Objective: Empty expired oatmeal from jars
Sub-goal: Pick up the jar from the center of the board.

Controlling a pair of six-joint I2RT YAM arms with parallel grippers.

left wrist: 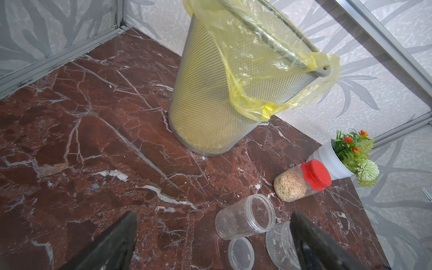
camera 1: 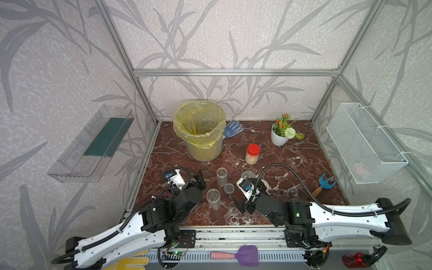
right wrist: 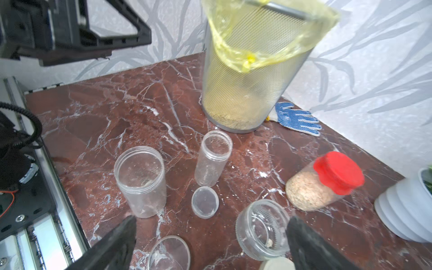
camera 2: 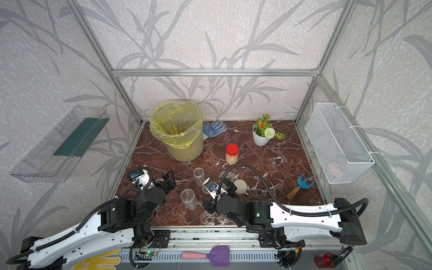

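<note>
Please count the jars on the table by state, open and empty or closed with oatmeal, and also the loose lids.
Open empty jars: 3
Red-capped jar with oatmeal: 1
Loose lids: 3
Total: 7

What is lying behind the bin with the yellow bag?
A blue dotted work glove lies on the floor behind the bin; the bin covers part of it.

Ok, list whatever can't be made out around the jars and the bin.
- Bottom inside the bin: in both top views folds of the yellow liner hide it.
- Squat jar: in both top views the right arm covers most of it.
- Beige lid: cut off by the right wrist view's edge.
- Pink thing in the wire basket: blurred behind mesh, too small to name.
</note>
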